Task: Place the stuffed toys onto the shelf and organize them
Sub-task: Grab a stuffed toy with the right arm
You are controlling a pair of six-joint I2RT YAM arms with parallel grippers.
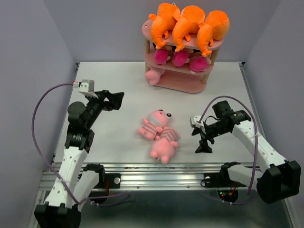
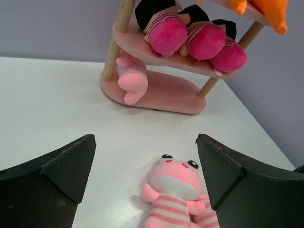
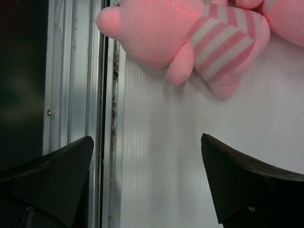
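Two pale pink striped pigs lie side by side in the middle of the table. The pink three-tier shelf stands at the back. It carries three orange monsters on the top tier and three dolls in magenta on the middle tier. A third pig rests at the left end of the bottom tier. My left gripper hovers open to the left of the pigs and holds nothing; in its wrist view a pig's face shows below its fingers. My right gripper is open, slanting down just right of the pigs.
The table's metal front rail runs close beside the right gripper. Grey walls enclose the table on the left, back and right. White table surface lies between the left arm and the pigs.
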